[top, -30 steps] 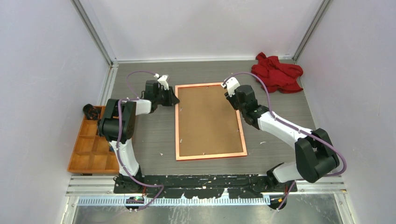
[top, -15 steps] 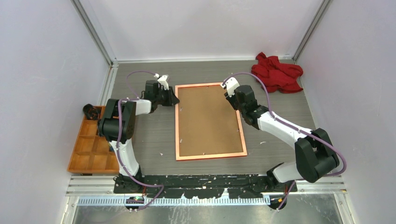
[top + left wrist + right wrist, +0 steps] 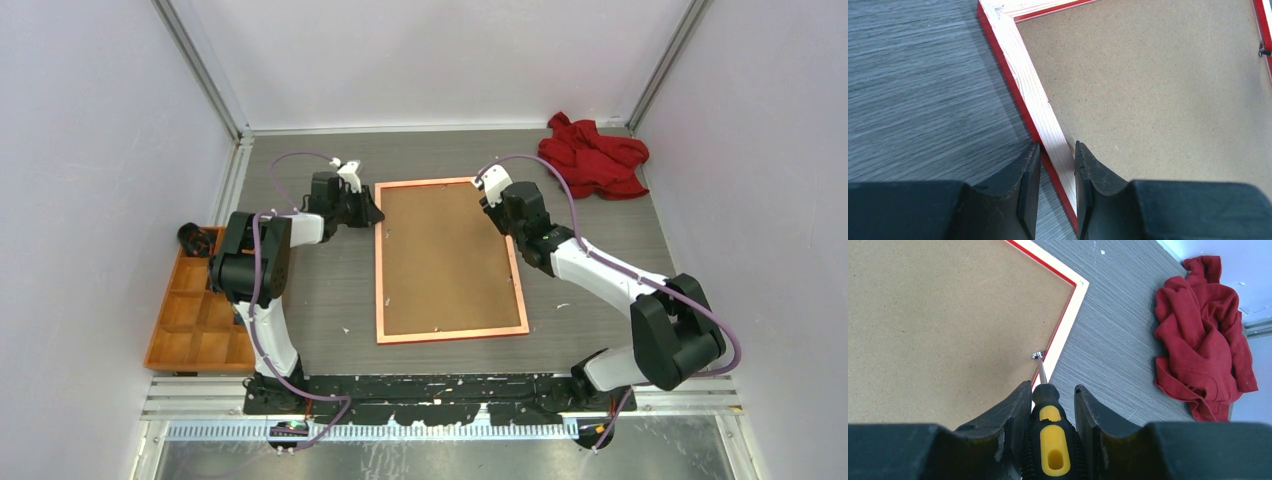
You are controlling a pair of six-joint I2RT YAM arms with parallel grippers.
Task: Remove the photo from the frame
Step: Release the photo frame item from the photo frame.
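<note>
Gripper: right gripper (image 3: 1052,390) clamped on a screwdriver (image 3: 1050,440), black-and-yellow handle between the jaws.
Screwdriver tip: at a small metal tab (image 3: 1037,355).
Tab: on the frame (image 3: 1068,315)'s inner edge, beside the brown board (image 3: 938,325).
Cloth (image 3: 1203,335): red, crumpled on the grey table (image 3: 1113,325), apart from the frame.

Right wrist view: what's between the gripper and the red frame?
A yellow-and-black-handled screwdriver, held in the right gripper, its tip on a small silver fastener at the thin red picture frame's rim; the right wrist view shows it.
</note>
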